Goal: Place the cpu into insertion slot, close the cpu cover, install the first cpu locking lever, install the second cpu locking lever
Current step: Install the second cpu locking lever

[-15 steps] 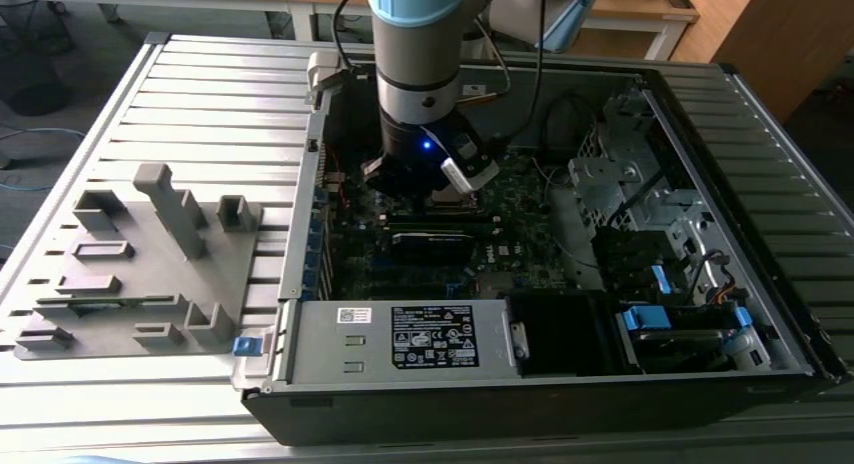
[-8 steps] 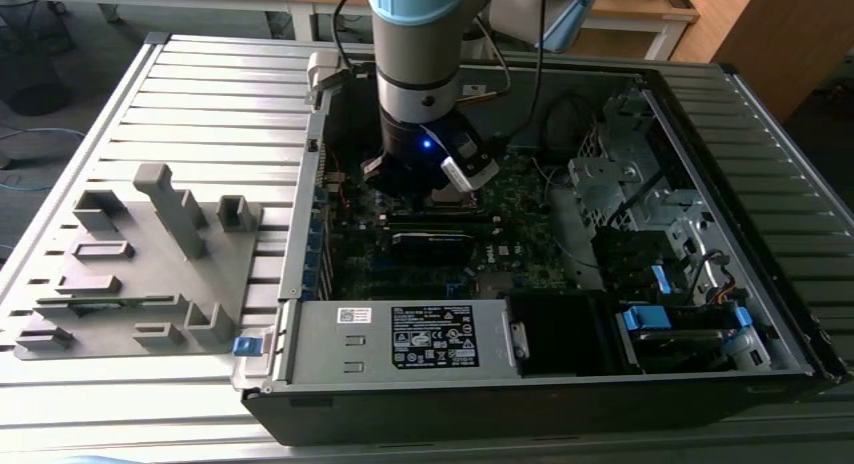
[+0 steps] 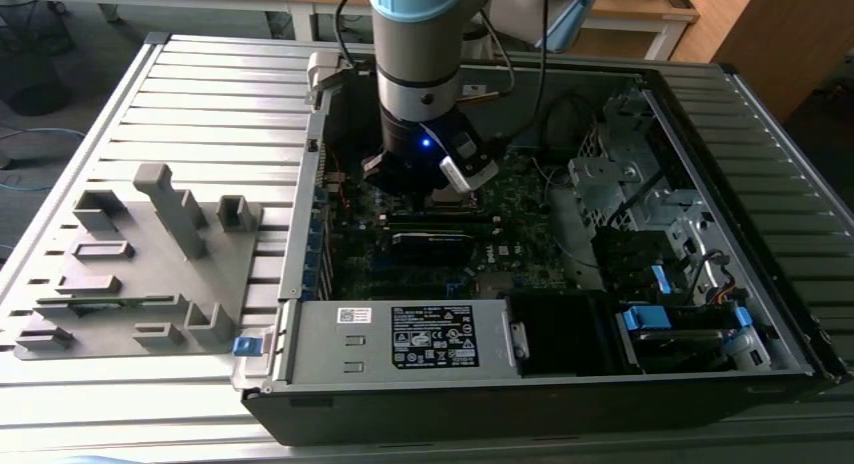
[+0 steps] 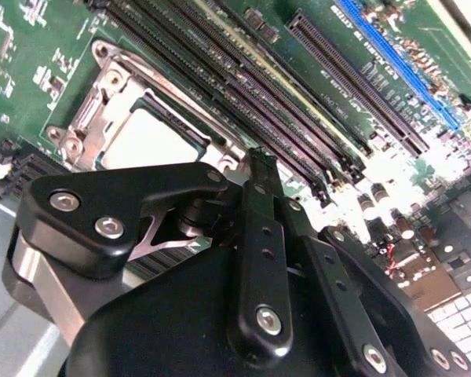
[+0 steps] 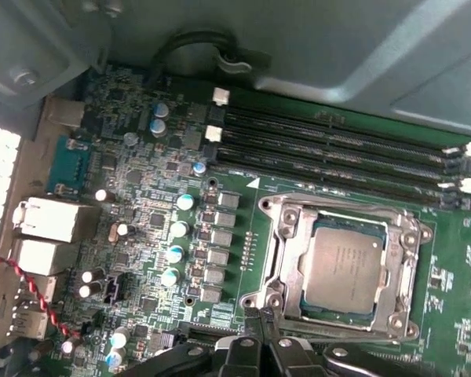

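Open computer case (image 3: 694, 314) is seen lying on a slatted tabletop (image 3: 200, 104), a grey fixture tray (image 3: 134, 274) beside it at the exterior view's left. Arm is lowered into the case over the motherboard (image 5: 157, 196).

Memory slots (image 5: 337, 149) are noted running alongside the socket.

Cpu cover (image 5: 276, 236) is seen folded down as a silvery frame around the socket, in both wrist views. Cpu (image 5: 345, 263) is seated flat inside its square opening, metal top exposed.

Pincer (image 5: 261, 322) is seen with fingertips drawn together, nothing held, poised at the socket's near edge by a frame corner. The cpu lies just beyond the tips.
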